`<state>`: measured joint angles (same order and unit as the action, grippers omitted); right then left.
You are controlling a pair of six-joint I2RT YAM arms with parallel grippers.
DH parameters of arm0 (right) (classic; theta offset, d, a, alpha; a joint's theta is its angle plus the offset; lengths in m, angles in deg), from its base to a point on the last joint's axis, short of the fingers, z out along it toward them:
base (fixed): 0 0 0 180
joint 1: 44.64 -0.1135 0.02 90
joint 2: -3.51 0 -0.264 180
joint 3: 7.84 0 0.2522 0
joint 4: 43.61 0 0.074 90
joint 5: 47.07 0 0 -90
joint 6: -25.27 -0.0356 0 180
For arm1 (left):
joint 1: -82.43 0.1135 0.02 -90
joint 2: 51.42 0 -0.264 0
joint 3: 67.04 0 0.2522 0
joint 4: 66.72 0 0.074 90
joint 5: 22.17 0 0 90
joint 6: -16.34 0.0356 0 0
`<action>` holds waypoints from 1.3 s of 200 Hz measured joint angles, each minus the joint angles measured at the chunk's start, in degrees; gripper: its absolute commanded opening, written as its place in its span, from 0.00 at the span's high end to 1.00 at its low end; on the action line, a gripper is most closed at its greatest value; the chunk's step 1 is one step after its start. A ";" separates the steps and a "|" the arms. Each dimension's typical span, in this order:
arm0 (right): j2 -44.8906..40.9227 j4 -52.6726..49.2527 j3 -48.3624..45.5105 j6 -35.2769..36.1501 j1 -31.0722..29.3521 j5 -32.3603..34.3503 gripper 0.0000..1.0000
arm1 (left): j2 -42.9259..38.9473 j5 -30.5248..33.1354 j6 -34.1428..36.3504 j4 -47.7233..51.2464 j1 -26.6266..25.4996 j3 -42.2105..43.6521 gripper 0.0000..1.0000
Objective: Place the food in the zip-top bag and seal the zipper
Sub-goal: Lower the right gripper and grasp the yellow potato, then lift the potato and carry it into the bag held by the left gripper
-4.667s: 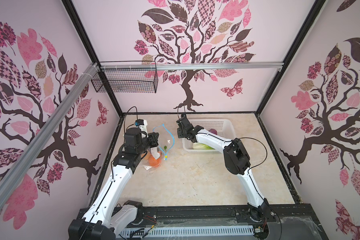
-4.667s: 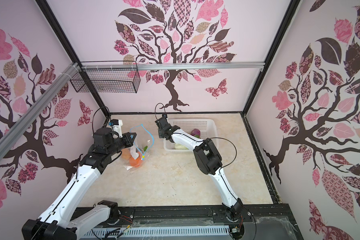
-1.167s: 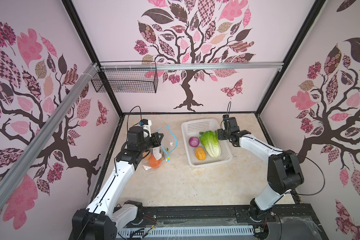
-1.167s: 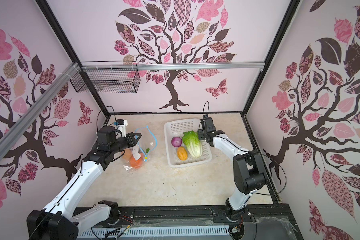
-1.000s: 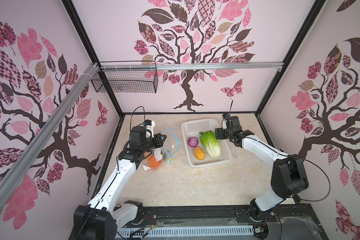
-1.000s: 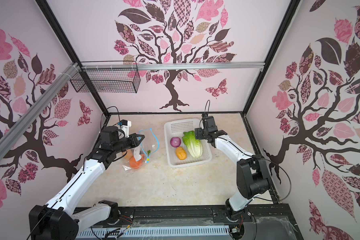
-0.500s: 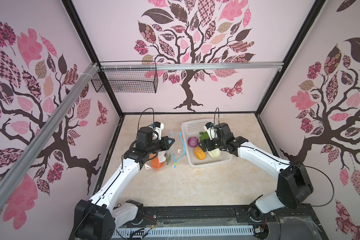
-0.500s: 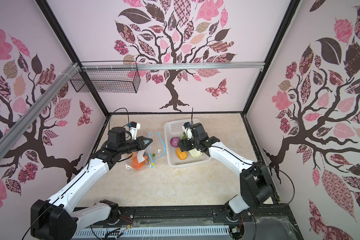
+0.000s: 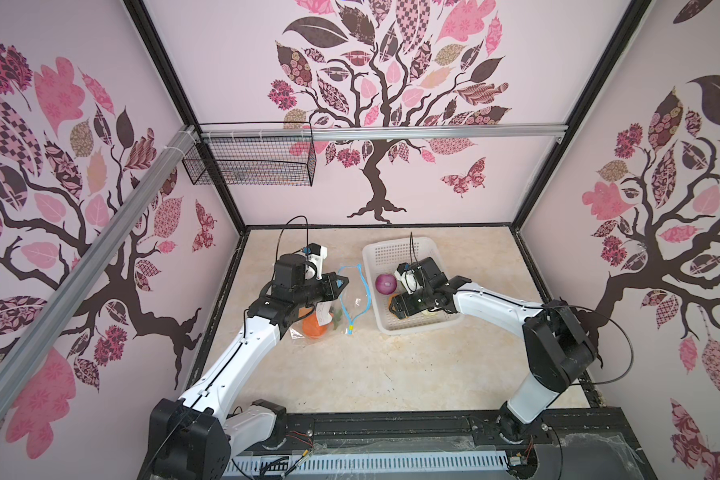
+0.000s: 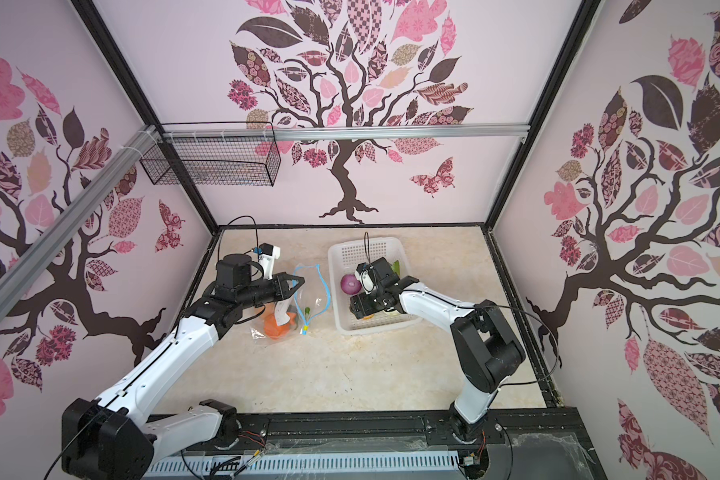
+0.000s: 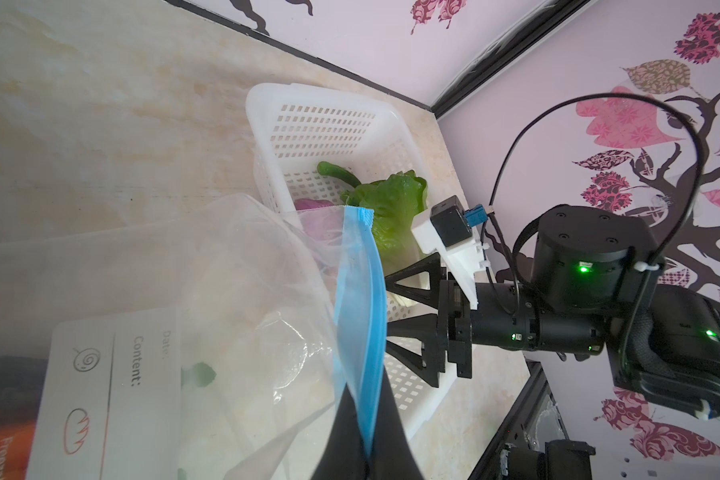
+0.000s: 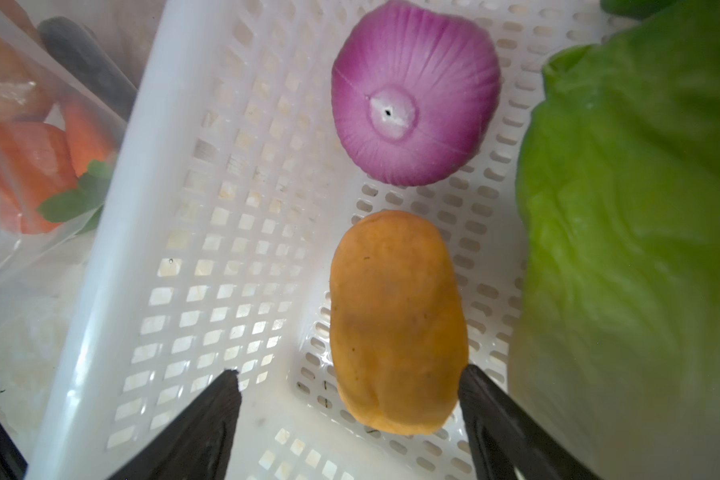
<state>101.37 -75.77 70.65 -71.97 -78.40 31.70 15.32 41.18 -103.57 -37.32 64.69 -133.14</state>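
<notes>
The right gripper (image 12: 348, 372) hangs low in the near end of the white basket (image 12: 113, 249). Its fingers are wide open and hold nothing. The tan potato (image 12: 395, 324) lies between them, just beside one finger. The other finger has a big gap. If they shut like this, the potato could roll or pop out sideways. The finger by the potato is also close to the green cabbage (image 12: 632, 249) and could pinch a leaf.

The left gripper (image 11: 366, 440) has its fingers shut tight on the blue zipper (image 11: 358, 291) of the zip-top bag (image 11: 242, 291) and holds the mouth up. Only one side is held, so the mouth could sag when food is pushed in. If the thin strip slips out, the bag would flop down.

The bag sits toward the left edge of the desk (image 9: 371, 374), just beside the basket. Its yellow slider (image 9: 351, 330) is at the near end. Inside are the orange pumpkin (image 9: 313, 326), a carrot (image 12: 88, 137) and a dark long thing, maybe the eggplant. In the basket the potato is nearest, then the purple onion (image 9: 386, 284), with the cabbage beside both.
</notes>
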 measured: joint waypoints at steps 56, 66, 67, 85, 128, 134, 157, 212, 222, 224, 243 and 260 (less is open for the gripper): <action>5.73 -0.98 3.37 1.16 -1.46 6.21 0.14 | -0.13 1.66 0.39 0.35 0.00 0.00 1.00; 6.62 -1.31 3.37 1.31 -1.99 7.91 0.14 | -0.11 1.79 0.42 0.35 0.00 0.00 1.00; 6.69 -1.33 3.37 1.33 -2.03 8.07 0.14 | -0.11 1.81 0.42 0.35 0.00 0.00 1.00; 7.67 -2.32 3.52 1.86 -2.95 10.62 0.15 | -0.04 2.03 0.48 0.39 0.00 0.00 1.00; 8.57 -3.30 3.58 2.45 -3.56 12.96 0.38 | -0.02 3.37 1.31 0.79 0.00 0.00 1.00; 8.59 -3.26 3.58 2.60 -3.56 13.16 0.45 | -0.02 3.52 1.38 0.79 0.00 0.00 1.00; 8.59 -2.93 3.61 2.36 -3.56 13.62 0.55 | -0.02 3.65 1.46 0.90 0.00 0.00 1.00; 7.30 -1.09 3.06 1.92 -3.56 14.88 0.62 | -0.52 3.41 1.57 1.49 0.02 -0.02 1.00; 5.77 -0.57 2.69 1.75 -3.56 15.45 0.63 | -1.25 3.39 1.70 1.73 0.02 -0.02 1.00; 5.53 -0.52 2.64 1.68 -3.56 15.61 0.63 | -1.42 3.41 1.73 1.77 0.02 -0.02 1.00; 1.60 0.79 2.49 1.62 -3.56 16.83 0.63 | -3.45 3.45 1.90 1.92 0.28 -0.02 1.00; -2.05 2.54 2.49 1.68 -3.56 17.68 0.63 | -5.40 3.48 1.88 1.81 1.03 -0.02 1.00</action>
<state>99.32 -73.23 73.14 -70.29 -81.96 49.39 9.92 44.65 -101.69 -35.51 65.72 -133.16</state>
